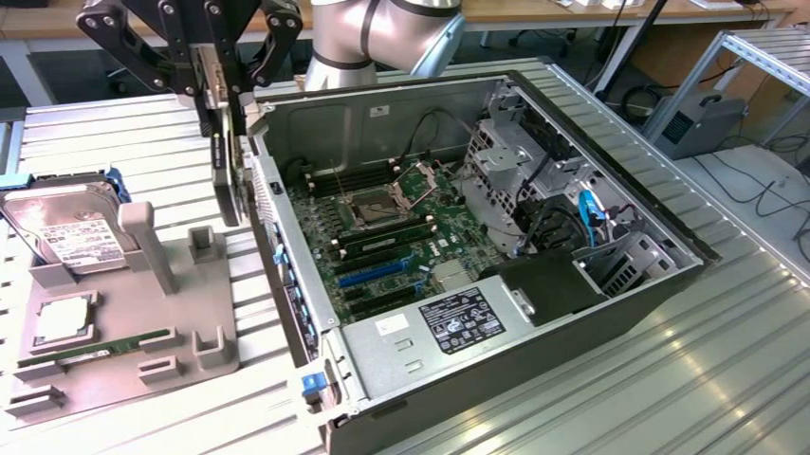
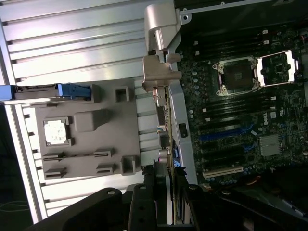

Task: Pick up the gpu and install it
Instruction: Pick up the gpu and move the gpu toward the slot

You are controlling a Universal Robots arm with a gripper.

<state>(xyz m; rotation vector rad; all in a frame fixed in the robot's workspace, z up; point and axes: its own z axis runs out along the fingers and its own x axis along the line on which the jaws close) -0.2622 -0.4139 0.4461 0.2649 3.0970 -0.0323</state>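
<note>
Hanging edge-down, gpu (image 1: 228,180) clamped at its top edge by gripper (image 1: 218,93), just outside the wall of the open case (image 1: 379,104) on the exterior view's left, clear of the grey fixture (image 1: 139,332). Probably best held plumb, cleared over that wall, connector edge squared to the blue slot (image 1: 370,272). Inside case: motherboard (image 1: 379,237), open CPU socket (image 1: 377,201), power supply (image 1: 462,322). On fixture: hard drive (image 1: 70,232), memory stick (image 1: 108,346).

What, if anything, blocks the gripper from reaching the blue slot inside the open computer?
Probably nothing much. The case lies open, and nothing covers the blue slot. The gripper, holding the gpu, hangs just outside the case's side wall, which it would have to clear.
</note>
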